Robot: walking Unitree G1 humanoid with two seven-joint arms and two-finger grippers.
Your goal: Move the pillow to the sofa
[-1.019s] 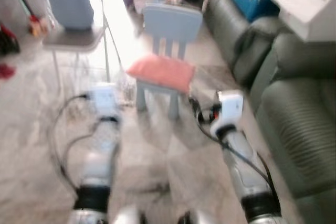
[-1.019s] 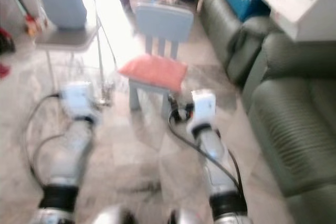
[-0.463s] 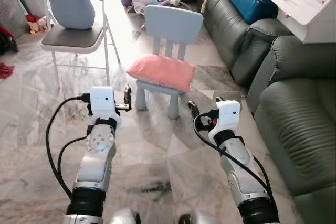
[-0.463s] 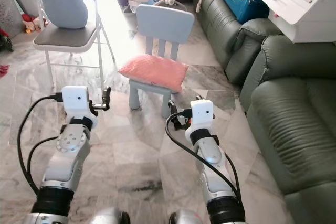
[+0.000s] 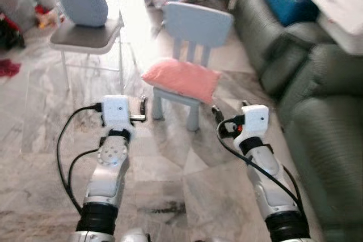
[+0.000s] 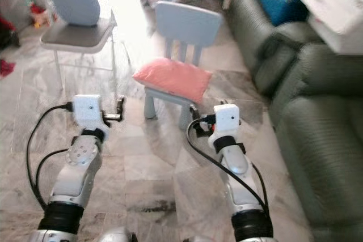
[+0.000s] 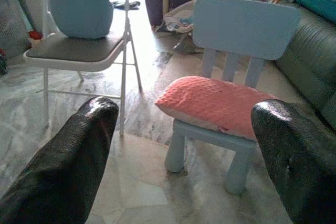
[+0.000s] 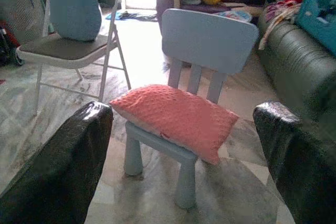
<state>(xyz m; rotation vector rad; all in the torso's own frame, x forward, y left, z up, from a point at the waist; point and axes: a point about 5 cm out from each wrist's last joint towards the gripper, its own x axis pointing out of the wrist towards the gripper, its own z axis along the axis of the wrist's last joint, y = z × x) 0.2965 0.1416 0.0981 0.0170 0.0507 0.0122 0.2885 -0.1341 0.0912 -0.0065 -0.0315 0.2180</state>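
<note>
The pink pillow [image 5: 181, 79] sits on the seat of a small light-blue kids' chair [image 5: 195, 32], sticking out a bit past the seat edge. The dark green sofa [image 5: 323, 117] is off to the robot's right (pretty blurry there). Left gripper [image 7: 181, 156] and right gripper [image 8: 184, 156] both have fingers spread wide, holding nothing, short of the chair.

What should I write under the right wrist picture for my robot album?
Open right end effector facing the pink pillow on the little blue chair.
</note>
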